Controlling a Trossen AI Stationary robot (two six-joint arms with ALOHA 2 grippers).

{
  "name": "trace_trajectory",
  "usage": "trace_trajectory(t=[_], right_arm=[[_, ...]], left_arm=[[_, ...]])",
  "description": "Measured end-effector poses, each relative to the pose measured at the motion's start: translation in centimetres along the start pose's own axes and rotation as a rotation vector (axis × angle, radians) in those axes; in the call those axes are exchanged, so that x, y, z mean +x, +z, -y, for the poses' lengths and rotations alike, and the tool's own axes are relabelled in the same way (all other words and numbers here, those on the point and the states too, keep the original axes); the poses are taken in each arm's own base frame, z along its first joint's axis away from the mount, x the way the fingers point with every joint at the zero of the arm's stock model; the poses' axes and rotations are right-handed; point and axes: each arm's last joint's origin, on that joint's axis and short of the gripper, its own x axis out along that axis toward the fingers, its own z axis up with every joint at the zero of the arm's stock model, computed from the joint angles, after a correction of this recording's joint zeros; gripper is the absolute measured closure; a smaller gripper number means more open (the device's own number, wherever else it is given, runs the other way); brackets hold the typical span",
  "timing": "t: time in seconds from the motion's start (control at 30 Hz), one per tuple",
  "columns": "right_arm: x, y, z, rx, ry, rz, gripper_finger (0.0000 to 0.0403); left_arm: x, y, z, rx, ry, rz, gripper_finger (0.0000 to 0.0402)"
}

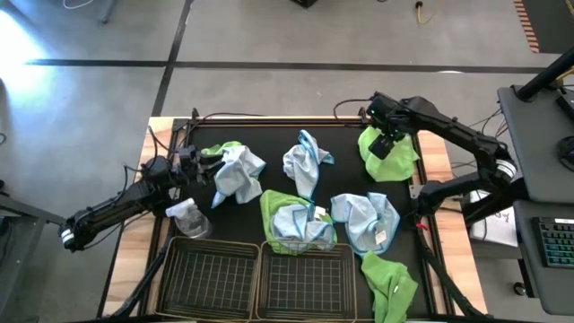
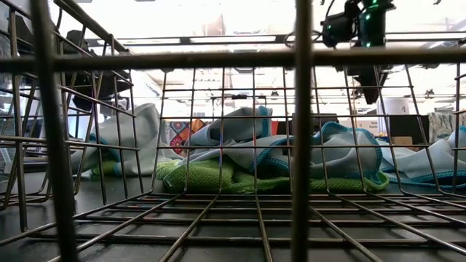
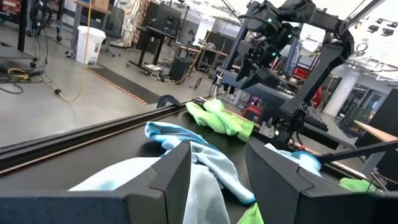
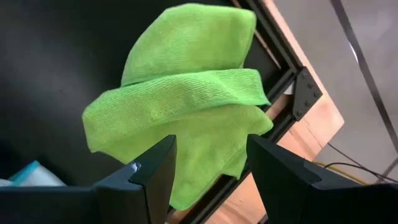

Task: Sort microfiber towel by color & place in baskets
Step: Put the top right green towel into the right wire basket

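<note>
Several microfiber towels lie on the black mat (image 1: 224,135). A lime green one (image 4: 186,93) lies crumpled at the far right corner, and my right gripper (image 4: 211,149) hangs open above it, pointing steeply down, clear of the cloth. A pale blue towel (image 1: 238,172) lies over a green one at the left, and my left gripper (image 3: 217,155) stands open and level just beside it. Another blue towel (image 1: 305,161), a blue-on-green heap (image 1: 291,220), a blue one (image 1: 368,220) and a green one (image 1: 390,283) lie loose. Two wire baskets (image 1: 211,278) (image 1: 305,285) stand at the near edge.
A small clear spray bottle (image 1: 188,217) stands on the mat between my left arm and the left basket. The blue-on-green heap reaches the right basket's far rim (image 2: 218,58). The mat's far right corner and the wooden table edge (image 4: 311,124) lie right beside the green towel.
</note>
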Motion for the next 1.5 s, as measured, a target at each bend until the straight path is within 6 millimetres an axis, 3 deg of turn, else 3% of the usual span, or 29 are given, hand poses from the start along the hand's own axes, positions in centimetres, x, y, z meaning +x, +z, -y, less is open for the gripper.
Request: trace_trajectory(t=[0.43, 0.6, 0.9, 1.5], right_arm=[[4.8, 1.1, -1.2, -0.094, 0.014, -0.205, 0.0211], [6.3, 1.2, -1.7, -0.118, 0.032, -0.164, 0.0211], [8.1, 0.9, -2.8, -0.100, 0.206, -0.123, 0.0211], [10.6, -0.7, -3.7, -0.037, 0.233, -0.157, 0.0211]], left_arm=[[0.0, -0.3, -0.1, -0.005, 0.013, -0.035, 0.0263], [0.0, -0.3, -0.1, -0.005, 0.013, -0.035, 0.0263], [0.0, -0.3, -0.1, 0.001, 0.013, -0.035, 0.0263], [0.0, -0.8, -0.3, -0.004, 0.029, -0.084, 0.0263]])
